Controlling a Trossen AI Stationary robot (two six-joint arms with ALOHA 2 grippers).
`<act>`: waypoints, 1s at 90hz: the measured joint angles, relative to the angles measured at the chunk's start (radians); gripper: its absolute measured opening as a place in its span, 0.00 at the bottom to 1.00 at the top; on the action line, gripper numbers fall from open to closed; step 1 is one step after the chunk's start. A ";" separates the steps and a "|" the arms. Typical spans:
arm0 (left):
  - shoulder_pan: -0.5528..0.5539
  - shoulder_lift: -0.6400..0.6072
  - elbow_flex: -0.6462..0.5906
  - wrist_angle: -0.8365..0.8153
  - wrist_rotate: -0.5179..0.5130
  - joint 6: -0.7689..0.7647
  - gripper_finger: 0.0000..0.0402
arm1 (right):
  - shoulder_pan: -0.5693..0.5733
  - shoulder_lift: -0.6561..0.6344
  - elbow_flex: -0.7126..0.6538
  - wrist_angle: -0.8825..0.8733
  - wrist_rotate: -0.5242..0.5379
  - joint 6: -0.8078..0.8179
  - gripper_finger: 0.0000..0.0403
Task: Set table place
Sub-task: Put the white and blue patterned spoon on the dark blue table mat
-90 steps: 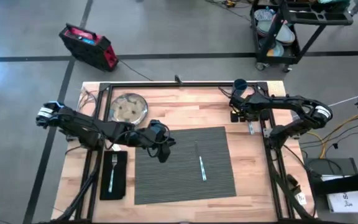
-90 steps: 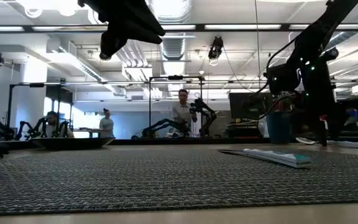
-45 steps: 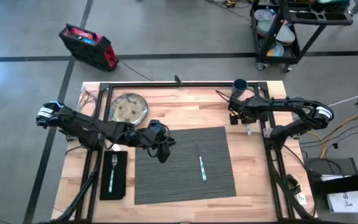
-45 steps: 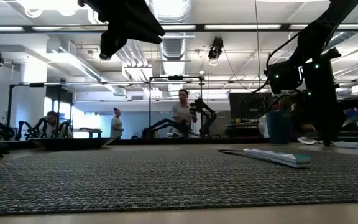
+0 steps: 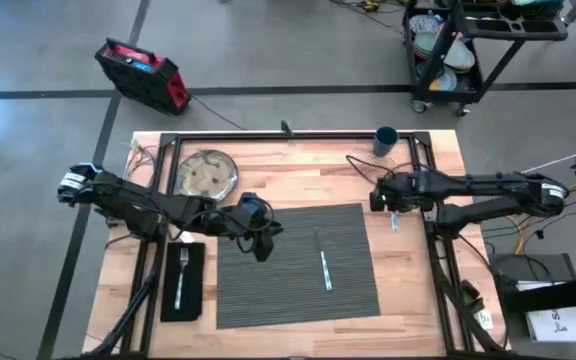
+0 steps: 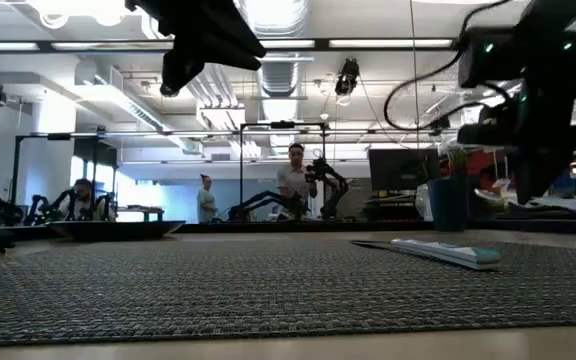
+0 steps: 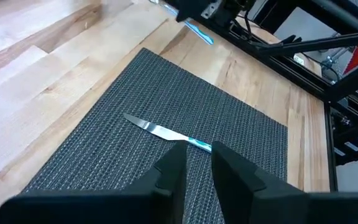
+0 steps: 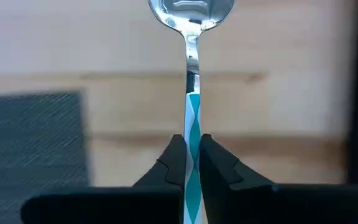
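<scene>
Teal-handled spoon (image 8: 191, 93) is pinched by its handle in the right gripper (image 5: 388, 200), above bare table (image 5: 408, 270) just right of the grey placemat (image 5: 293, 290); setting it beside the knife (image 5: 324, 270) comes next. Left gripper (image 5: 261, 240) hovers, fingers nearly closed, empty

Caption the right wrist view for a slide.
Right gripper shut on the teal-handled spoon, held above the wooden table beside the grey placemat.

The spoon (image 8: 192, 74) is running out of the right wrist view, its striped handle cut off at the edge. In the low view, the left arm is showing only partly, its gripper cut off by the top of the frame. The fork (image 5: 180, 275) is appearing too small for detail.
</scene>
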State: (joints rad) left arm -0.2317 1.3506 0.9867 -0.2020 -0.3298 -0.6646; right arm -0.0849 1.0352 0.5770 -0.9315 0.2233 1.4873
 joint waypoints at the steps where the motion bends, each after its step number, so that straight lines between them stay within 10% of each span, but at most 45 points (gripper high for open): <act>1: 0.000 0.000 0.000 0.000 0.000 0.000 0.15 | 0.023 -0.003 0.000 0.001 0.006 0.025 0.00; 33: 0.000 0.000 0.000 0.010 -0.021 0.017 0.15 | 0.621 0.198 0.050 0.139 0.153 0.631 0.00; 90: 0.000 0.000 0.000 0.023 -0.027 0.043 0.15 | 0.490 0.487 0.269 0.207 0.091 0.422 0.00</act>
State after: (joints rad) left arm -0.2317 1.3504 0.9871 -0.1791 -0.3573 -0.6216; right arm 0.4049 1.5223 0.8463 -0.7242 0.3141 1.9091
